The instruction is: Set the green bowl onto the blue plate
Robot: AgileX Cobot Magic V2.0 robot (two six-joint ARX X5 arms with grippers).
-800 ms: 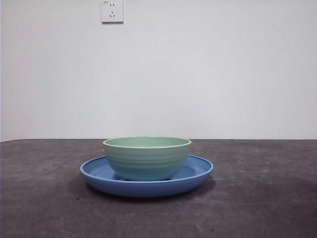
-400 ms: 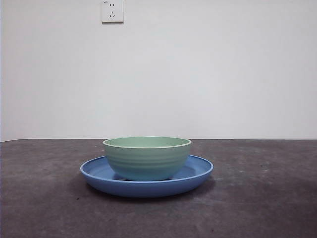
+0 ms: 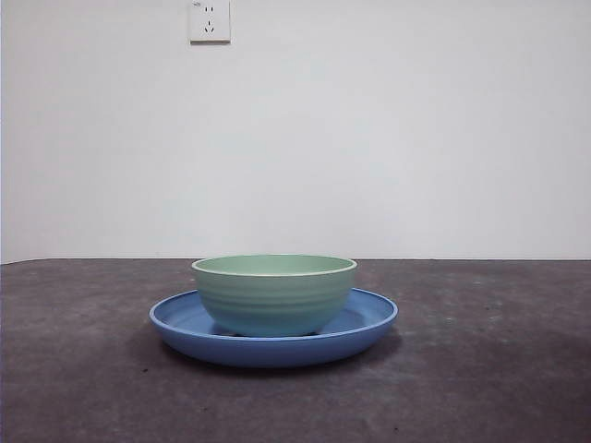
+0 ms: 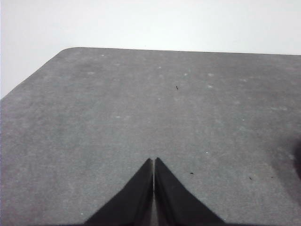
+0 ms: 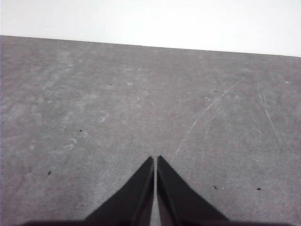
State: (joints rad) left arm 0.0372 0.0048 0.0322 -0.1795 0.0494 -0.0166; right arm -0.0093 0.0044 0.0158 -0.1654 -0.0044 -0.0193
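While both arms wait out of the front view, the bowl sits upright inside the plate, a little left of the frame's centre in its lower half, resting on the plate's floor with the blue rim showing all around it. Plate and bowl stand on the dark grey table. A white wall socket sits at the upper left. Seen from its wrist camera, the left gripper has its jaws pressed together over bare tabletop. Likewise the right gripper has its jaws closed tip to tip, holding nothing, above scratched tabletop.
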